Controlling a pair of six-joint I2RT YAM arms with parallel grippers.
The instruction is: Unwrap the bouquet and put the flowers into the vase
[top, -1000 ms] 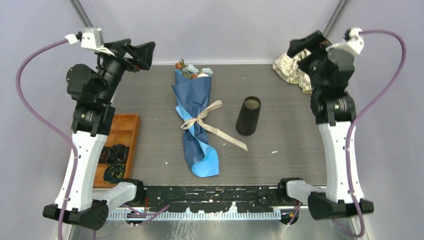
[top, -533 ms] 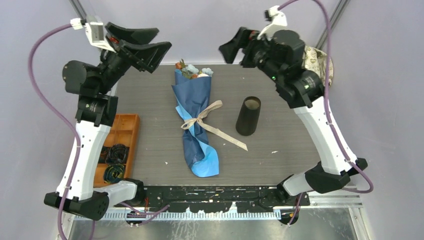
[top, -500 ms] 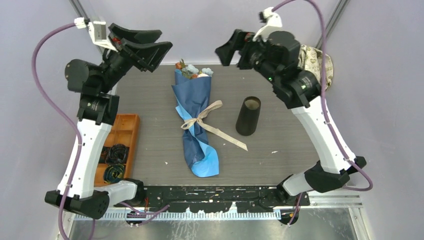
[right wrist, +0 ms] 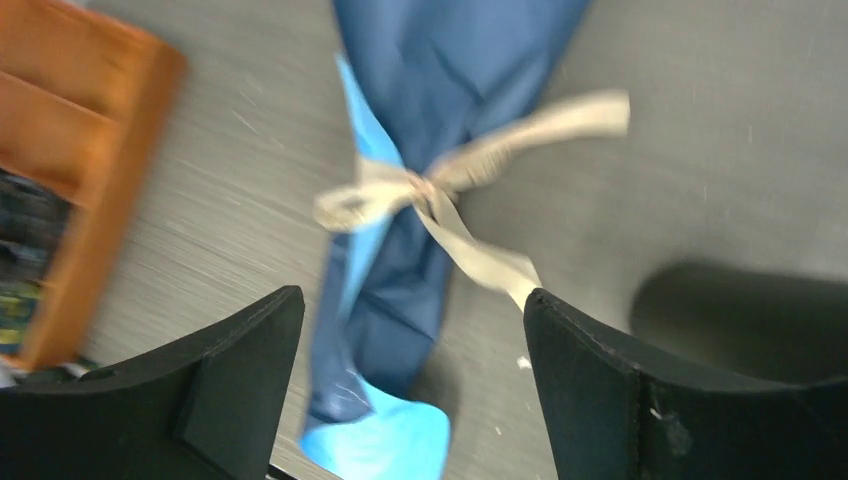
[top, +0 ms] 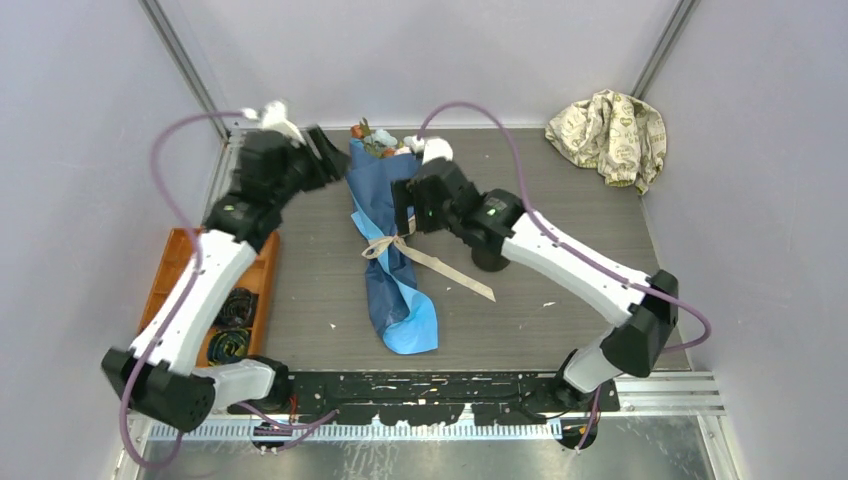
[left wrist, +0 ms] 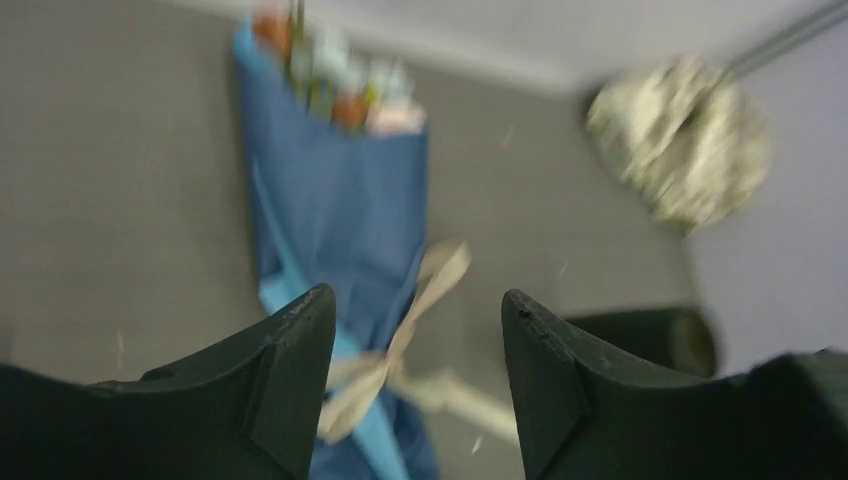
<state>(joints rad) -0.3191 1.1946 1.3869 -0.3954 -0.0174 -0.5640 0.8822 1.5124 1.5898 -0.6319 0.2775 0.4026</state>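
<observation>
On the grey worktop [top: 580, 200], mid-scene, the blue bouquet [top: 395, 290] lies flower heads far, black vase [right wrist: 740, 320] near its right. The ribbon bow [right wrist: 425, 190] isn't undone yet. Left fingers [left wrist: 290, 380] and right fingers [right wrist: 240, 370] hang wide apart, empty. I'd pinch one loose ribbon tail and pull slowly.

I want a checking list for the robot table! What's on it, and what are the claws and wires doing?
Surface: grey table, some white specks.
Job's things: bouquet lying flat, ribbon tied, flowers at the far end; black vase to its right, mostly hidden by the right arm.
Clutter: crumpled cloth in the far right corner; wooden tray on the left.
Grippers: left gripper and right gripper open over the bouquet, holding nothing.
Cables: purple cables looping off both wrists.
Surroundings: plain walls, metal posts.
</observation>
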